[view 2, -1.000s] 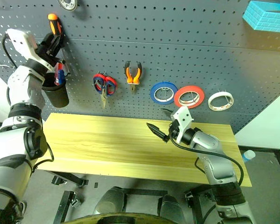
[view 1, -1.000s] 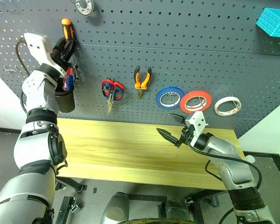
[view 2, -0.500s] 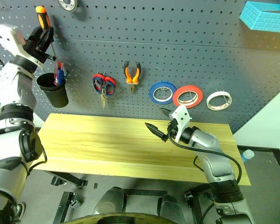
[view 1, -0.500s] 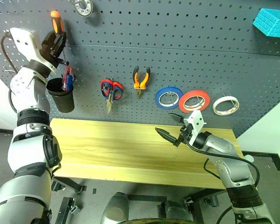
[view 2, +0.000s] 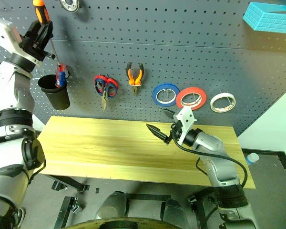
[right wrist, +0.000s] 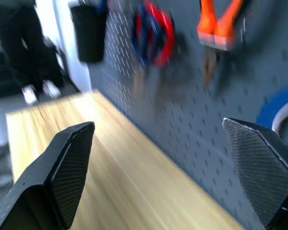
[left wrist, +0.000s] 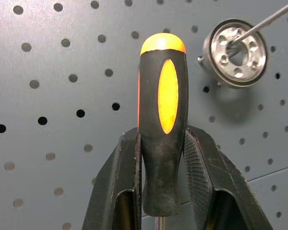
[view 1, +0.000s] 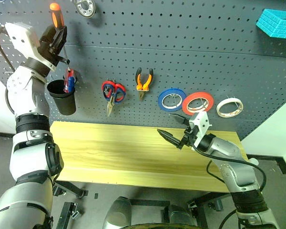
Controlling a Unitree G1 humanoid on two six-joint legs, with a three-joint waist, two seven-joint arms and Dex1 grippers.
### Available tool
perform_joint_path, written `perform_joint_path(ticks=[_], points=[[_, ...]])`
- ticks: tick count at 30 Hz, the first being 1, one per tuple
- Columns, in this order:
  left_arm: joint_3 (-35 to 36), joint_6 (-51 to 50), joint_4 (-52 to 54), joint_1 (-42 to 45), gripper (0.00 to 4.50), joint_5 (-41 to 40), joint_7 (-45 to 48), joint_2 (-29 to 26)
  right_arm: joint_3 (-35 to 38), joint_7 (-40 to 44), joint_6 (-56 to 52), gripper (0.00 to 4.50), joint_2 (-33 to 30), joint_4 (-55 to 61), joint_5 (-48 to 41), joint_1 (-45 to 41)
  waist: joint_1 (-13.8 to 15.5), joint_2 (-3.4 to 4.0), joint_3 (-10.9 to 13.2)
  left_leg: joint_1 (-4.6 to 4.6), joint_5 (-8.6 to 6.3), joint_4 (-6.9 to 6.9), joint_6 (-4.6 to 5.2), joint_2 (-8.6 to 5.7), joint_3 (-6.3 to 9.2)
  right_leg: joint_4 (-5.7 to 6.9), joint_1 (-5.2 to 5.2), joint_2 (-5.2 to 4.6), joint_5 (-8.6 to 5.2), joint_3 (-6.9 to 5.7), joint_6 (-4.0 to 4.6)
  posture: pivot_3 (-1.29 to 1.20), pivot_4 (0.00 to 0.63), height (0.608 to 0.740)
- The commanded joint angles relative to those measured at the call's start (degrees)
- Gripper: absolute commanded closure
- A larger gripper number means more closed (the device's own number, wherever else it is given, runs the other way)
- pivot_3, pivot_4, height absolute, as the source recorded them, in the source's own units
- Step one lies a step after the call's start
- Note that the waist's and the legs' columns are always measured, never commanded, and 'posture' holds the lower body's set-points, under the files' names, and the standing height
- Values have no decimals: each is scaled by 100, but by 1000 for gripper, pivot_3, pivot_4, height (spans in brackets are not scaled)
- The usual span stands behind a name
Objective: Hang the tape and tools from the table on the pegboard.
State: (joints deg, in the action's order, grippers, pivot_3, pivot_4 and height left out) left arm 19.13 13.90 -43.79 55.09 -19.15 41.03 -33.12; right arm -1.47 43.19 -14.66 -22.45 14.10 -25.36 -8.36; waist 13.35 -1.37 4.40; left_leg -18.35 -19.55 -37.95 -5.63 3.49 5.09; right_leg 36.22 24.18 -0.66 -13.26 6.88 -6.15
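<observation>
Even, bright indoor light; soft shadows under tools on the pegboard (view 1: 190, 57); right wrist view blurred beyond the gripper fingers.

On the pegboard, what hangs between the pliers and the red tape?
The blue tape roll hangs between the pliers and the red tape on the pegboard, seen in both eye views.

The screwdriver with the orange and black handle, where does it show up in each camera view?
Left eye view: screwdriver upper left, held by the left gripper against the pegboard.
Right eye view: top left corner.
Left wrist view: centre, handle upright between the fingers.
Right wrist view: not in it.
Shared landmark: the metal ring just beside the handle.
</observation>
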Motion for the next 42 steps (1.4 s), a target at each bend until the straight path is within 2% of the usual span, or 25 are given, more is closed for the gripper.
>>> perform_joint_path(ticks=[1, 21, 31, 42], points=[[76, -59, 259, 58, 3640, -49, -40, -204, 159, -63, -23, 0, 133, 715, -460, -129, 1, 0, 0, 0, 0, 0, 0, 0, 1, 1, -1, 0, 0, 0, 0, 437, 0, 720], [104, -266, 383, -295, 3640, -98, -198, -285, -8, -235, -286, 0, 121, 1152, -616, -355, 6, -4, -4, 1, 0, -8, 0, 0, 3, 1, -7, 1, -2, -1, 5, 438, 0, 720], [104, -264, 290, -663, 3640, -76, -321, -167, -25, -262, -421, 0, 51, 1197, -582, -384, 7, -3, -6, 1, 0, -8, 0, 0, 3, 0, -8, 1, -4, -1, 8, 428, 0, 720], [76, -518, 672, -1294, 3640, 49, -706, -153, 3, -320, -465, 0, -14, 1207, -532, -393, -1, -2, -9, 2, 0, -7, 0, 1, 3, 0, -7, 2, -4, -1, 8, 423, 0, 720]])
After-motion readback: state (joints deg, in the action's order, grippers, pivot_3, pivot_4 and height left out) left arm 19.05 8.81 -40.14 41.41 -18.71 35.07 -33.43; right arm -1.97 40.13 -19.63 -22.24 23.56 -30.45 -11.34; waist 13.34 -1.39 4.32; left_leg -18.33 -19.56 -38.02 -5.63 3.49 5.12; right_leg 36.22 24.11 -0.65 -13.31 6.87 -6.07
